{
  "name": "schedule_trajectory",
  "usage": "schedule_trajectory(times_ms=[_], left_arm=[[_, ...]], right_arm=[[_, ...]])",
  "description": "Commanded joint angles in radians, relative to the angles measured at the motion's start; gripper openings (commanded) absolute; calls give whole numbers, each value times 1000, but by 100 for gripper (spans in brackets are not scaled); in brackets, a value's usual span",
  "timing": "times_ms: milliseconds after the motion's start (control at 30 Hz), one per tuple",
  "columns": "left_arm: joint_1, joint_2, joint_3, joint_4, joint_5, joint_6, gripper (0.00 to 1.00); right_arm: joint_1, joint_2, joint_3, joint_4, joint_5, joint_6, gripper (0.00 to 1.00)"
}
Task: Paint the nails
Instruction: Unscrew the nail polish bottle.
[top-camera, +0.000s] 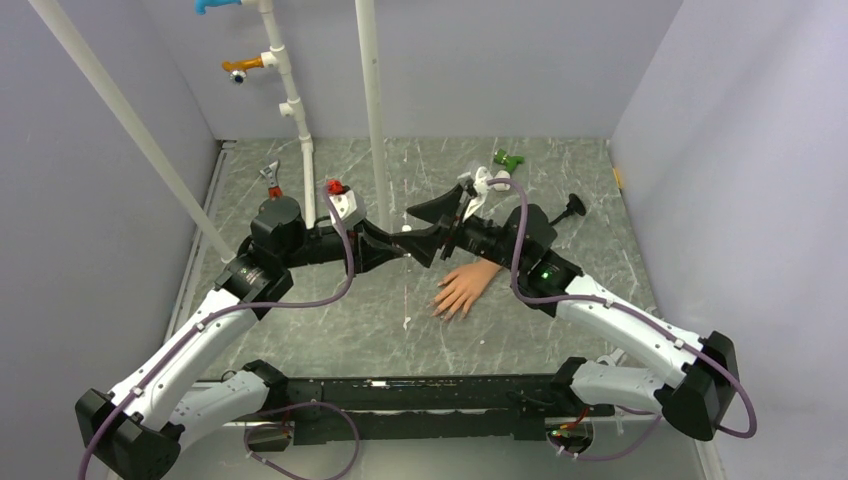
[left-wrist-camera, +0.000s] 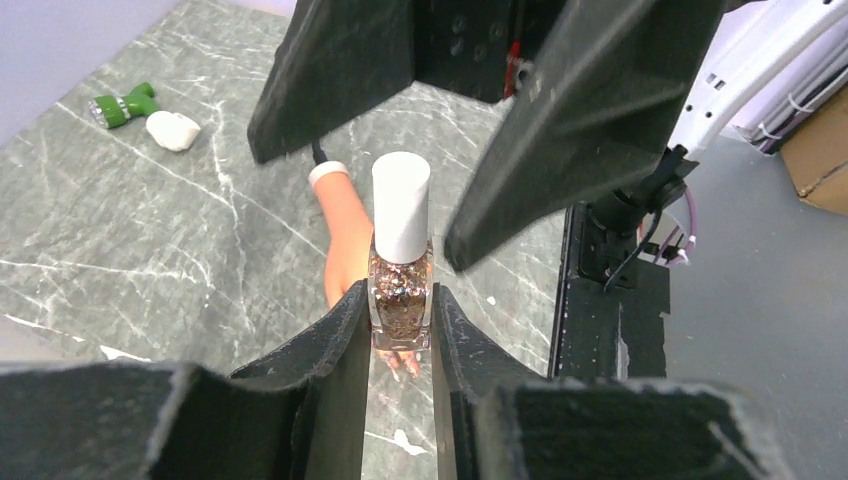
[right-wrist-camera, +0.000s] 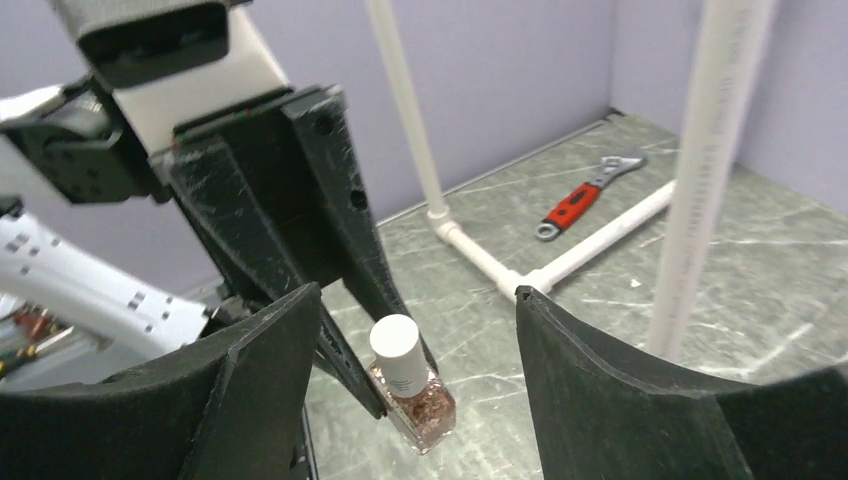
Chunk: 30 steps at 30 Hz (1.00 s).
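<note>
While the polish bottle (left-wrist-camera: 400, 295) is being pinched upright by the left pincer (left-wrist-camera: 398, 305), the right pincer (right-wrist-camera: 418, 310) is being held spread around its cap (left-wrist-camera: 401, 205); a square closing is being called for, above the nails (top-camera: 441, 311) of the mannequin hand (top-camera: 465, 288) on the tabletop (top-camera: 350, 315).

White arm shells (top-camera: 185, 350), black joints (top-camera: 275, 225), looping purple cables (top-camera: 300, 303) (scuffed matte-black pincer fingers (left-wrist-camera: 335, 380))

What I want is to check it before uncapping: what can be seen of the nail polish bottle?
The nail polish bottle is small, clear glass, filled with coppery glitter, and its white cylindrical cap is on. It stands upright, pinched at the glass body by the left gripper, held off the table near the mannequin hand. The right gripper is open, its fingers flanking the cap without touching it.
</note>
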Motion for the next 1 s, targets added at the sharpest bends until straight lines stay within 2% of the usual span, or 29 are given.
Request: schedule_trajectory(times_ms=[0, 267, 600, 967], left_arm=[[-3, -7, 36, 35, -82, 0, 0], [0, -5, 36, 39, -93, -11, 0], [5, -13, 28, 53, -93, -23, 0], [9, -18, 25, 58, -96, -27, 0]], right_arm=[[6, -42, 72, -44, 188, 52, 72], [93, -9, 132, -129, 345, 10, 65], [224, 24, 162, -146, 606, -65, 61], [304, 55, 149, -107, 715, -121, 46]])
